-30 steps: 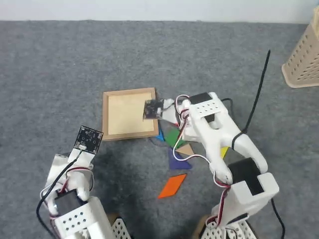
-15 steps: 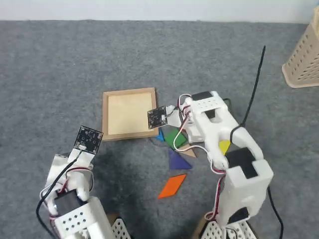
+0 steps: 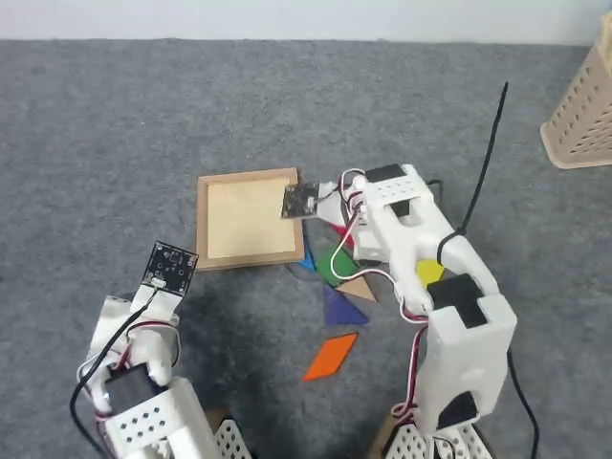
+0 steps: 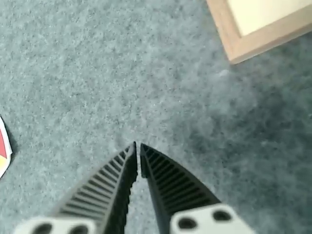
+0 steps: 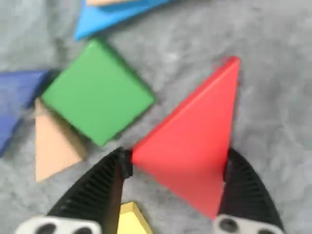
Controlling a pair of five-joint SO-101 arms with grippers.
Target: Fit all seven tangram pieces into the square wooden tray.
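Observation:
The square wooden tray [image 3: 203, 222] lies on the grey carpet with nothing in it. Just off its right side lie the loose pieces: a red triangle [image 3: 337, 229], a light blue triangle [image 3: 308, 259], a green square [image 3: 337, 264], a tan triangle [image 3: 357, 287], a dark blue triangle [image 3: 340, 309], an orange parallelogram [image 3: 330, 356] and a yellow piece [image 3: 430, 273]. My right gripper [image 5: 176, 158] is open and low over the red triangle [image 5: 192, 141], one finger on each side of it. My left gripper [image 4: 137, 148] is shut above bare carpet near a tray corner [image 4: 241, 46].
A woven basket [image 3: 583, 105] stands at the far right edge. A black cable [image 3: 492, 172] rises behind the right arm. A red and white scrap [image 4: 3, 146] lies at the edge of the left wrist view. Open carpet stretches behind and left of the tray.
The right arm moved a little, down toward the red triangle. The left arm stayed still.

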